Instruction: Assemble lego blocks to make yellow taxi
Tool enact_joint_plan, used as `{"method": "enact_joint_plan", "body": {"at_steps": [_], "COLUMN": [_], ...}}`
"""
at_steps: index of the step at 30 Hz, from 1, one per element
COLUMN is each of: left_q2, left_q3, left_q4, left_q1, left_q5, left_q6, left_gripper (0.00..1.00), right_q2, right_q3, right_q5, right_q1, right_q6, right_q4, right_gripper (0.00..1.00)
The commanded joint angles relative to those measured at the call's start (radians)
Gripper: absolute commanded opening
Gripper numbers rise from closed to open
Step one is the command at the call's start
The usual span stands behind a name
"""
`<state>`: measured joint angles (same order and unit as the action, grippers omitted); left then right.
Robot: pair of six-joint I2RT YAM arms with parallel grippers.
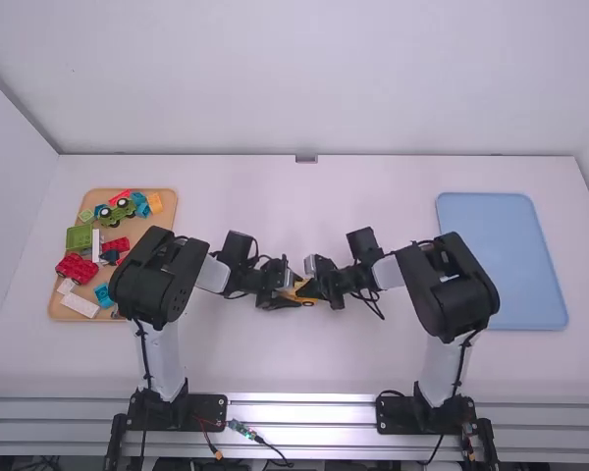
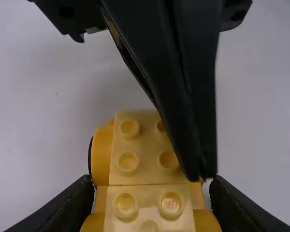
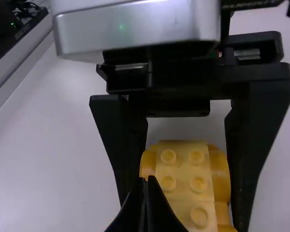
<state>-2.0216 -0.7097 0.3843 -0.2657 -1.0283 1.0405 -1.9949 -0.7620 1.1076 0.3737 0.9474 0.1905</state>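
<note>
Two-tone yellow studded plastic blocks sit grasped in the black left claw, the right claw clenched at their studs; white surface stretches between tan tray and blue tray.

2 pale-yellow studded pieces atop darker yellow parts

The lego blocks are pale yellow (well, deeper orange-yellow along the sides).

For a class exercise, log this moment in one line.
left hand: gripping yellow studded plastic block assembly | right hand: fingers shut, tips close by it
</note>
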Motion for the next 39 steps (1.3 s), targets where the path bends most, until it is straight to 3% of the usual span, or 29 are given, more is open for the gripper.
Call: {"method": "enact_joint_plan", "body": {"at_steps": [1, 6, 12, 17, 21, 23, 24, 25, 26, 28, 30, 33, 39], "left_q2": [-0.018, -0.018, -0.018, -0.018, -0.018, -0.018, -0.018, -0.018, -0.018, -0.018, -0.018, -0.018, -0.018], "left_q3": [-0.011, -0.007, -0.007, -0.007, -0.007, -0.009, -0.013, -0.014, -0.018, -0.023, -0.028, -0.038, -0.059], "left_q4": [-0.004, -0.001, -0.001, -0.002, -0.001, -0.002, -0.005, -0.006, -0.007, -0.004, -0.006, -0.008, -0.027], "left_q1": [-0.004, -0.004, -0.005, -0.005, -0.004, -0.004, -0.003, -0.003, -0.004, -0.004, -0.004, -0.004, -0.004], "left_q5": [-0.005, -0.004, -0.006, -0.004, -0.003, -0.002, 0.000, 0.000, 0.000, 0.000, 0.000, 0.000, 0.002], "left_q6": [0.004, 0.004, 0.004, 0.004, 0.004, 0.004, 0.004, 0.004, 0.004, 0.004, 0.004, 0.004, 0.004], "left_gripper": [0.21, 0.21, 0.21, 0.22, 0.23, 0.25, 0.26, 0.26, 0.26, 0.26, 0.27, 0.43, 0.56], "right_q2": [-0.052, -0.045, 0.086, 0.323, 0.465, 0.518, 0.547, 0.554, 0.576, 0.596, 0.606, 0.623, 0.624], "right_q3": [0.044, 0.125, 0.189, 0.245, 0.254, 0.251, 0.246, 0.244, 0.235, 0.218, 0.204, 0.171, 0.121], "right_q5": [-0.230, -0.127, -0.005, -0.032, -0.214, -0.333, -0.404, -0.418, -0.469, -0.519, -0.552, -0.613, -0.616], "right_q1": [0.008, -0.023, -0.087, -0.128, -0.167, -0.179, -0.180, -0.179, -0.177, -0.177, -0.179, -0.179, -0.179], "right_q6": [-0.053, -0.104, -0.102, -0.114, -0.293, -0.390, -0.448, -0.459, -0.489, -0.514, -0.534, -0.558, -0.555], "right_q4": [0.007, 0.211, 0.281, 0.274, 0.257, 0.232, 0.211, 0.202, 0.173, 0.130, 0.100, 0.029, -0.045], "right_gripper": [0.00, 0.00, 0.00, 0.00, 0.01, 0.18, 0.46, 0.54, 0.77, 0.99, 0.99, 0.99, 0.99]}}
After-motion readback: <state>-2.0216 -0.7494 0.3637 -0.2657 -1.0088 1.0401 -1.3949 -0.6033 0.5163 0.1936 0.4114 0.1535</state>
